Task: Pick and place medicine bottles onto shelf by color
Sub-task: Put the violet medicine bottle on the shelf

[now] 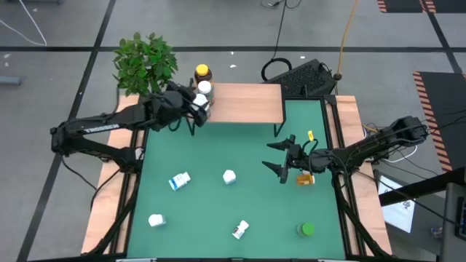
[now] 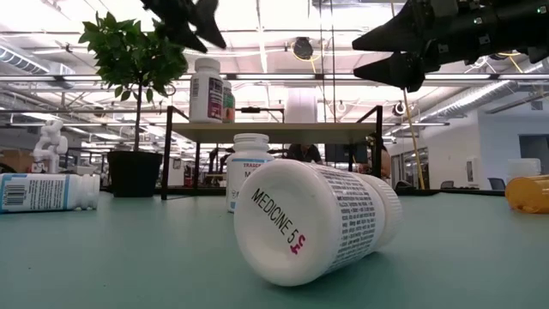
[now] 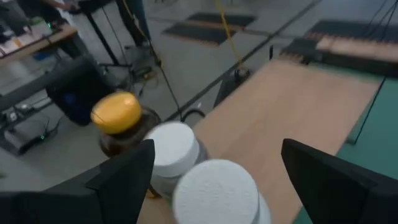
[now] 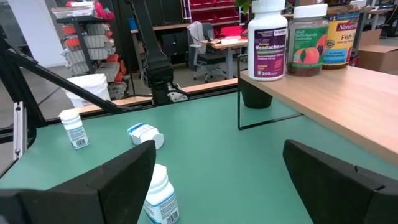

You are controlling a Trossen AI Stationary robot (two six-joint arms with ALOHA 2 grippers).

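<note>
The shelf (image 1: 244, 102) stands at the table's far edge. On its left end stand an amber bottle with a yellow cap (image 3: 116, 113) and two white-capped bottles (image 3: 174, 148) (image 3: 214, 191) in a row. My left gripper (image 1: 199, 109) hovers open over the nearest one, a finger on either side of its cap, apart from it. My right gripper (image 1: 277, 157) is open above the table's right middle, pointing left. An orange bottle (image 1: 304, 178) lies just right of it. A green bottle (image 1: 306, 230) and several white bottles (image 1: 179, 181) (image 1: 229, 176) (image 1: 156, 220) (image 1: 240, 230) sit on the green table.
A potted plant (image 1: 145, 62) stands beside the shelf's left end, close to my left arm. The shelf's right two thirds (image 1: 255, 98) are bare wood. A black object (image 1: 309, 76) lies beyond the table's far right corner. One white bottle (image 2: 313, 219) lies on its side near the table's near edge.
</note>
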